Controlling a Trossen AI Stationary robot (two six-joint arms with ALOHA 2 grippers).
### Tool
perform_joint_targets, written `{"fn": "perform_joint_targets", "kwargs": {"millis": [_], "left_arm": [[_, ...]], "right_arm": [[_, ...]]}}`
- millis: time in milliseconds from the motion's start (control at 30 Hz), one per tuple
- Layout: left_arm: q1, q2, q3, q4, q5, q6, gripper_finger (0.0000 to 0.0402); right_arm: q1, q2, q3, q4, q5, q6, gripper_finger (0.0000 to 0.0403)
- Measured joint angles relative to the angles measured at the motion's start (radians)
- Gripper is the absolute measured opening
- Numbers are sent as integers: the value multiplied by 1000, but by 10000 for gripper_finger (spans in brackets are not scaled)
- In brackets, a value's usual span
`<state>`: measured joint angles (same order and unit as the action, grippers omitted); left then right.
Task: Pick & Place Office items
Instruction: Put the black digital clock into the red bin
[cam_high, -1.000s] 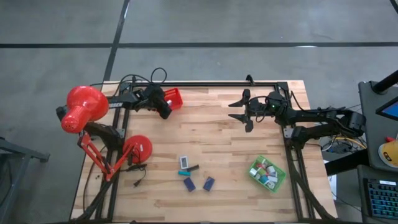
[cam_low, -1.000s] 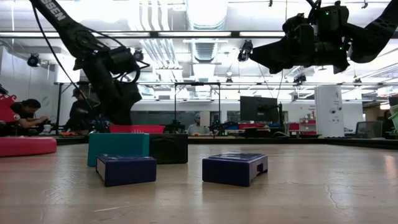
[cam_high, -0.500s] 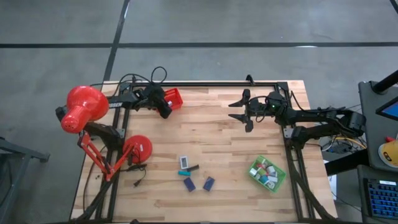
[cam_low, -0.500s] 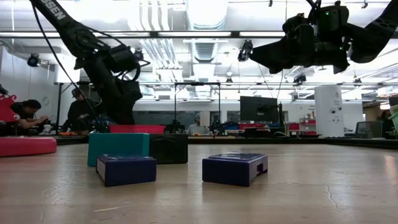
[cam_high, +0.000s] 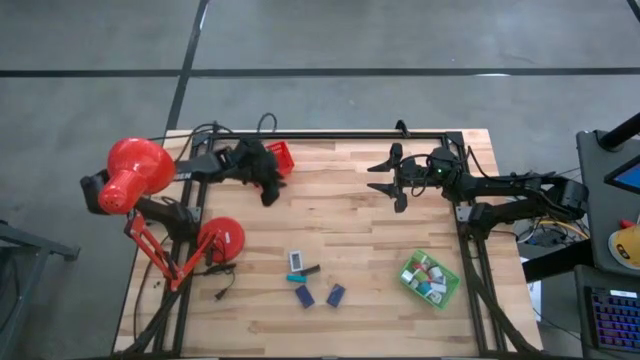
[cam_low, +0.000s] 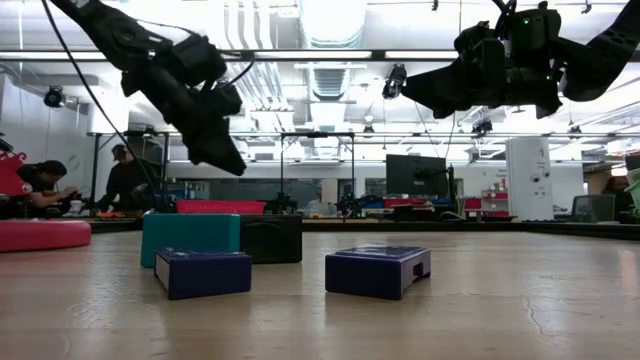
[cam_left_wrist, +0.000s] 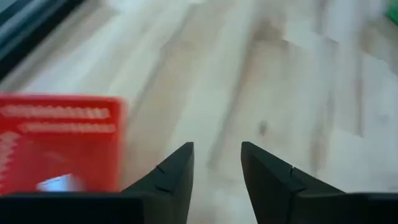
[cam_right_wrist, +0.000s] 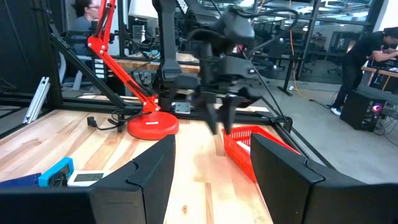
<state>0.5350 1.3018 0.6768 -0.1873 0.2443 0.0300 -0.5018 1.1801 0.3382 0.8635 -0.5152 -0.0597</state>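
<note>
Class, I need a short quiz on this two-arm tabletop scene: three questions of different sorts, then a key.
1. True or false: the left end effector hangs above the wood beside the red tray, holding nothing.
2. Which tray holds many small items? A) red tray B) green tray
3. Fill in: two ____ blocks lie on the table, near its front edge.

Key: 1 true; 2 B; 3 navy.
</note>
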Motion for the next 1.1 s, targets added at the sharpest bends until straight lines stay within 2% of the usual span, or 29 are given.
{"fn": "perform_joint_targets", "kwargs": {"millis": [400, 567, 800, 1100], "left_arm": [[-340, 12, -43, 215, 0, 123, 140], [-452, 38, -43, 302, 0, 39, 140], [-570, 87, -44, 324, -45, -163, 140], [-674, 156, -43, 387, -88, -267, 140]], "right_arm": [[0, 0, 0, 0, 0, 0, 203], [0, 0, 0, 0, 0, 0, 203], [0, 0, 0, 0, 0, 0, 203], [0, 0, 0, 0, 0, 0, 203]]}}
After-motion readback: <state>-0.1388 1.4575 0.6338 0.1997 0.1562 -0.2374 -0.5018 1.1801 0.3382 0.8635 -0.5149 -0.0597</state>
